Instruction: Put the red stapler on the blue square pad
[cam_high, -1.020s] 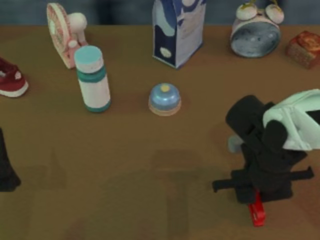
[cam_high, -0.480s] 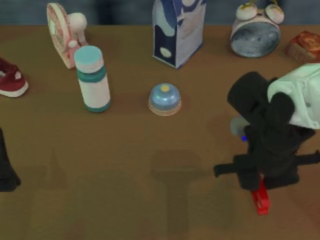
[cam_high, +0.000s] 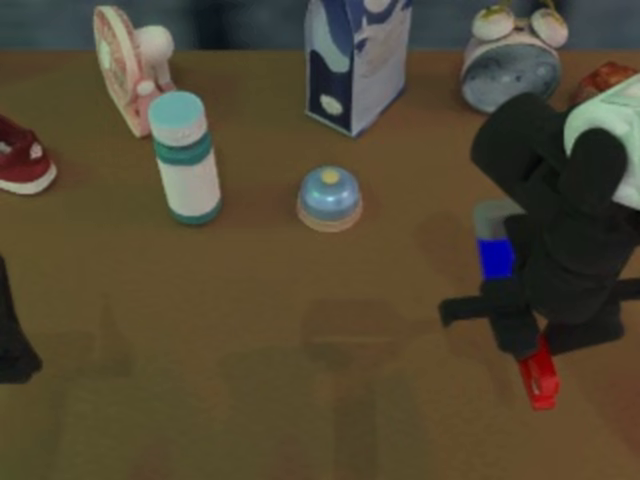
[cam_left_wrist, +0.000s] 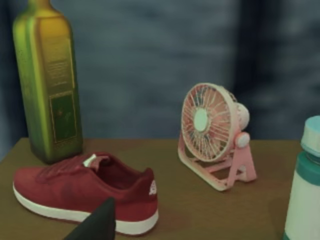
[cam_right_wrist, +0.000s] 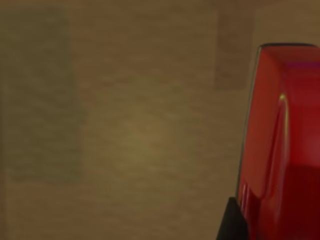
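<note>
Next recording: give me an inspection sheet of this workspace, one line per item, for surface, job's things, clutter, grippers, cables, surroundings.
Surface: brown table, flat, with faint shadows.
Job's things: red stapler sticks out below the right gripper; blue square pad shows only a strip beside the right arm, the rest hidden.
Clutter: shoe, pink fan, white-and-teal bottle, bell, blue-and-white carton, alarm clock, reddish block; the left wrist view adds a green bottle.
Grippers: right at the table's right, at the stapler; left gripper parked at the left edge.
Cables: nothing seen.
Surroundings: dark blurred backdrop.
</note>
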